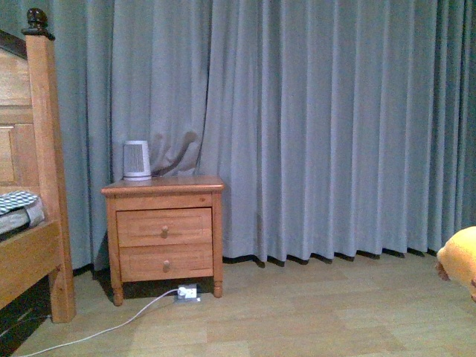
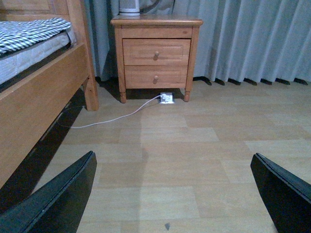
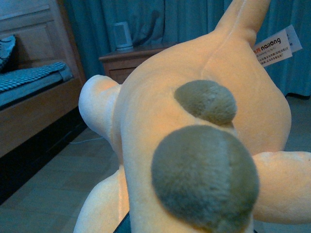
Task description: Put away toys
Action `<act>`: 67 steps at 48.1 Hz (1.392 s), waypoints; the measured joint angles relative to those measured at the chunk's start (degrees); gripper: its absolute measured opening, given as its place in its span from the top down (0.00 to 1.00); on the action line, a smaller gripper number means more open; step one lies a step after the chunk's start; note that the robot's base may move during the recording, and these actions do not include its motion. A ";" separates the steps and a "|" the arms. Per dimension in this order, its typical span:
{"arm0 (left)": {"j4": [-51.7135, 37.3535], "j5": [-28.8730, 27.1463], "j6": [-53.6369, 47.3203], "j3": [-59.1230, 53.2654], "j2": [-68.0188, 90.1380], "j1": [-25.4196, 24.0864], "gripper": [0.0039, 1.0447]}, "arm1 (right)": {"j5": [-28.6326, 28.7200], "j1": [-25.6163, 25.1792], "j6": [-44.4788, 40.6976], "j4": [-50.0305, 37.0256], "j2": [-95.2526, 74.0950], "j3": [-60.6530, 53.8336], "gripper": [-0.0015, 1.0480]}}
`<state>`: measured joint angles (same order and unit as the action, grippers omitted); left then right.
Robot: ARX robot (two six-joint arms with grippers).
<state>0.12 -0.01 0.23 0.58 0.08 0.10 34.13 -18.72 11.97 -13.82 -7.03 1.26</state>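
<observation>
The plush [image 3: 194, 121] is filling the right wrist view and hiding the right pincer, so its grip is not showing. The print on the tag [image 3: 274, 46] is coming out too small to read. In the front view the plush [image 1: 461, 256] is running off the edge. The left pincer's [image 2: 172, 155] fingers [image 2: 58, 199] are being cut off by the picture's edge. Ahead of that pincer the heater [image 2: 129, 7] is losing its top, and to its left the bed [image 2: 34, 73] is running out of frame.

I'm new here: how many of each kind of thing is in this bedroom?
Furniture: 2 (bed, nightstand)
Plush toy: 1
Electrical items: 2 (white appliance, power strip)
Total: 5
</observation>
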 joint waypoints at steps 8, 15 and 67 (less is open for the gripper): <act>0.00 -0.02 0.00 0.00 0.00 0.00 0.06 | 0.09 0.00 0.00 0.00 -0.02 0.00 0.92; 0.00 -0.02 0.00 0.00 0.00 0.00 0.06 | 0.04 0.00 0.00 0.00 -0.02 0.00 0.92; 0.00 0.00 0.00 0.00 0.02 0.00 0.06 | 0.02 0.00 0.00 0.00 0.00 0.00 0.92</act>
<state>0.12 -0.01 0.23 0.58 0.10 0.10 34.15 -18.72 11.97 -13.82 -7.03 1.26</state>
